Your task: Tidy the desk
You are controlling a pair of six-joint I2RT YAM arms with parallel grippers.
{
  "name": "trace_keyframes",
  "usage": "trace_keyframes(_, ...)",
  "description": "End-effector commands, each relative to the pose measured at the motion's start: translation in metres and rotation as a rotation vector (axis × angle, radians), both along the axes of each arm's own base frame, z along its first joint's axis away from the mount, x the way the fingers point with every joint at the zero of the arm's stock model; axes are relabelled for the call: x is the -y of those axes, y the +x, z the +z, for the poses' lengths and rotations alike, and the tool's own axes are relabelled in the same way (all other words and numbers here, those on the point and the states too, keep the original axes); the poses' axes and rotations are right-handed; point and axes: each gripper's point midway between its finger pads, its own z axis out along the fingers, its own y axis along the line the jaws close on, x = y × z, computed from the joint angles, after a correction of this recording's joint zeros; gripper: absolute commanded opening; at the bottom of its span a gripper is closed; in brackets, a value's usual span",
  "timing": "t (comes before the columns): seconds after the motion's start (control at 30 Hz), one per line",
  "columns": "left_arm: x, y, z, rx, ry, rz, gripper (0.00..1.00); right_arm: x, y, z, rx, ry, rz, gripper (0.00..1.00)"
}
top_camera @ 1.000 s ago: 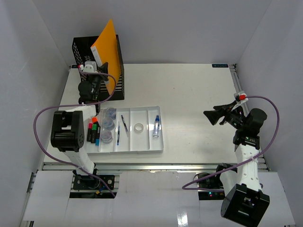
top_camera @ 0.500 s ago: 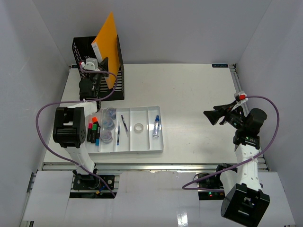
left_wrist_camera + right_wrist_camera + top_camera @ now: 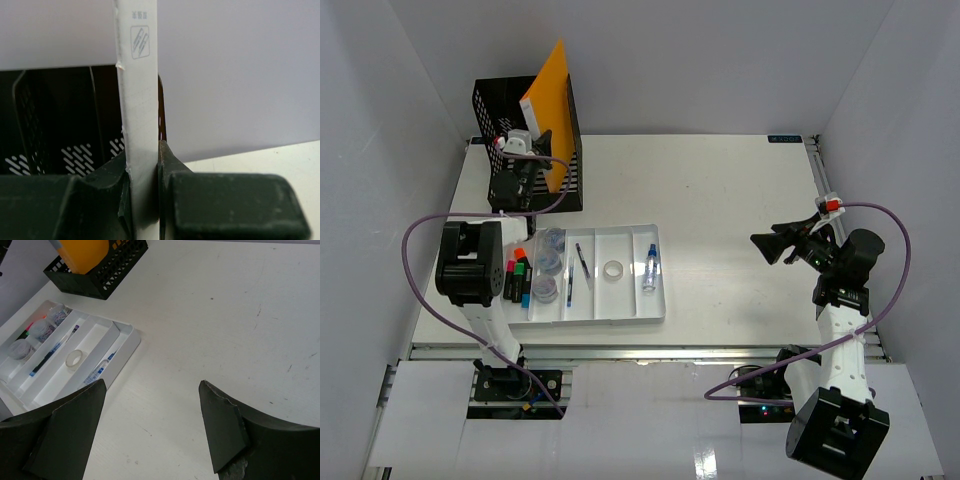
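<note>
The left gripper, clamped narrowly on an orange folder, has pushed further over the black basket, so filing it there looks close; the right gripper gapes empty.

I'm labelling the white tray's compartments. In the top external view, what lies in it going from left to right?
Markers → round clear tubs → pens → tape roll → blue-capped tube
</note>
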Motion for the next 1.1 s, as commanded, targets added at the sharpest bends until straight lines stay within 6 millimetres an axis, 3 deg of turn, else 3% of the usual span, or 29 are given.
trace_keyframes(0.0,0.008,-0.012,0.011,0.062,0.016,-0.032,0.0,0.001,0.0,0.011,0.061,-0.02,0.009,0.81)
trace_keyframes(0.2,0.01,-0.021,0.01,0.055,0.015,-0.046,0.0,0.001,-0.001,0.011,0.061,-0.02,0.008,0.81)
trace_keyframes(0.33,0.003,-0.037,0.024,0.048,-0.027,-0.023,0.86,0.002,0.0,0.012,0.07,-0.026,0.004,0.81)
trace_keyframes(0.37,0.002,-0.039,0.027,0.038,-0.035,-0.014,0.97,0.002,0.0,0.012,0.07,-0.027,0.002,0.81)
trace_keyframes(0.4,0.0,-0.039,0.024,-0.003,-0.038,-0.003,0.98,0.002,-0.001,0.012,0.073,-0.029,0.001,0.81)
trace_keyframes(0.47,-0.002,-0.046,0.039,-0.011,-0.043,0.002,0.98,0.003,-0.001,0.013,0.078,-0.033,-0.003,0.81)
trace_keyframes(0.53,-0.002,-0.059,0.071,0.011,-0.044,0.003,0.98,0.004,-0.001,0.014,0.085,-0.04,-0.009,0.82)
trace_keyframes(0.57,-0.003,-0.059,0.068,-0.039,-0.043,0.006,0.98,0.005,-0.001,0.014,0.088,-0.044,-0.016,0.82)
trace_keyframes(0.63,-0.007,-0.064,0.083,-0.1,-0.066,0.025,0.98,0.008,0.0,0.015,0.094,-0.054,-0.031,0.82)
trace_keyframes(0.8,-0.006,-0.094,0.111,-0.232,-0.159,0.004,0.98,0.023,0.009,0.01,0.051,-0.08,-0.12,0.94)
trace_keyframes(0.87,0.004,-0.113,0.102,-0.314,-0.175,-0.053,0.98,0.029,0.012,0.009,0.04,-0.097,-0.151,0.94)
trace_keyframes(0.9,0.009,-0.122,0.11,-0.301,-0.176,-0.089,0.98,0.031,0.014,0.009,0.03,-0.098,-0.166,0.91)
trace_keyframes(1.07,0.053,-0.198,0.086,-0.416,-0.151,-0.376,0.98,0.05,0.019,0.006,-0.007,-0.156,-0.263,0.9)
